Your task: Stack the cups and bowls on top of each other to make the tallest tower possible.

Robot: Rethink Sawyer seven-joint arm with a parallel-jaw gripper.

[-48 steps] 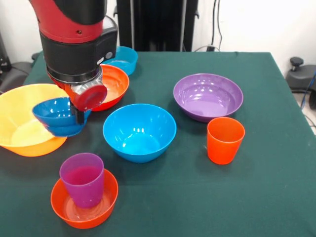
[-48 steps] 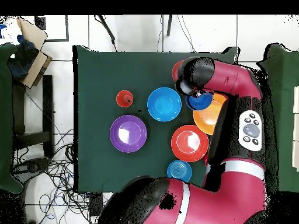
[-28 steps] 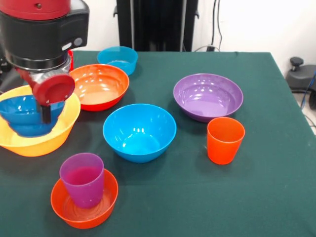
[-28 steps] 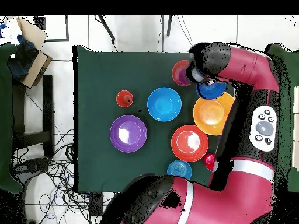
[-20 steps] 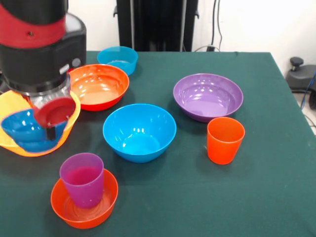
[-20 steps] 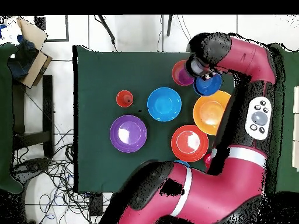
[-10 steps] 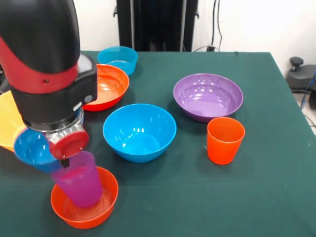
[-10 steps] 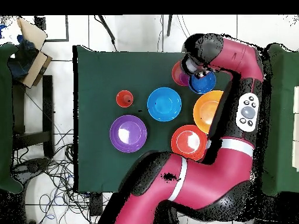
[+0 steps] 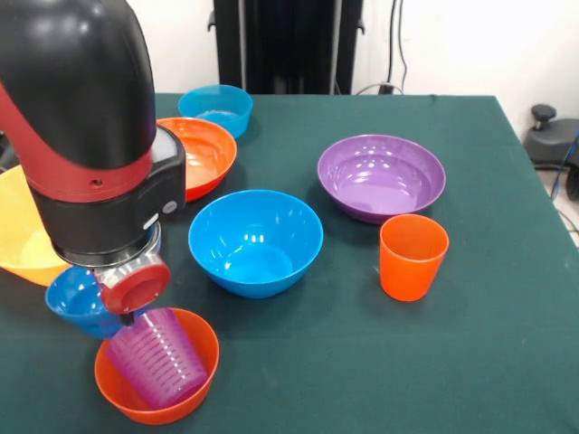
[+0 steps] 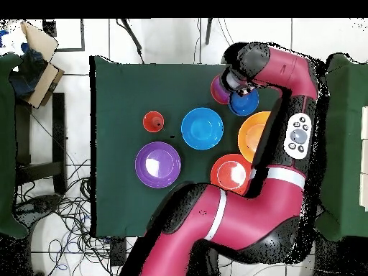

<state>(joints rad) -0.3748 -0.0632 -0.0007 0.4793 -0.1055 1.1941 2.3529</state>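
Note:
My gripper [image 9: 124, 316] is shut on the rim of the small blue bowl [image 9: 77, 301], which hangs low just left of the small orange bowl [image 9: 194, 339]. Inside that orange bowl the purple cup [image 9: 156, 357] lies tipped over, right under the wrist. From above, the small blue bowl [image 10: 246, 103] sits against the purple cup [image 10: 218, 89], with the gripper [image 10: 239, 92] between them. The orange cup [image 9: 413, 256] stands upright at the right. The red cup is hidden.
The medium blue bowl [image 9: 255, 240] stands in the middle and the wide purple bowl [image 9: 382, 176] to its right. Behind the arm are the orange-red bowl [image 9: 210, 149] and teal bowl [image 9: 222, 107]. The large yellow-orange bowl [image 9: 18, 231] lies at the left edge.
The arm carried the small blue bowl out over the yellow-orange bowl, then forward and down beside the small orange bowl. The purple cup, upright before, now lies tipped.

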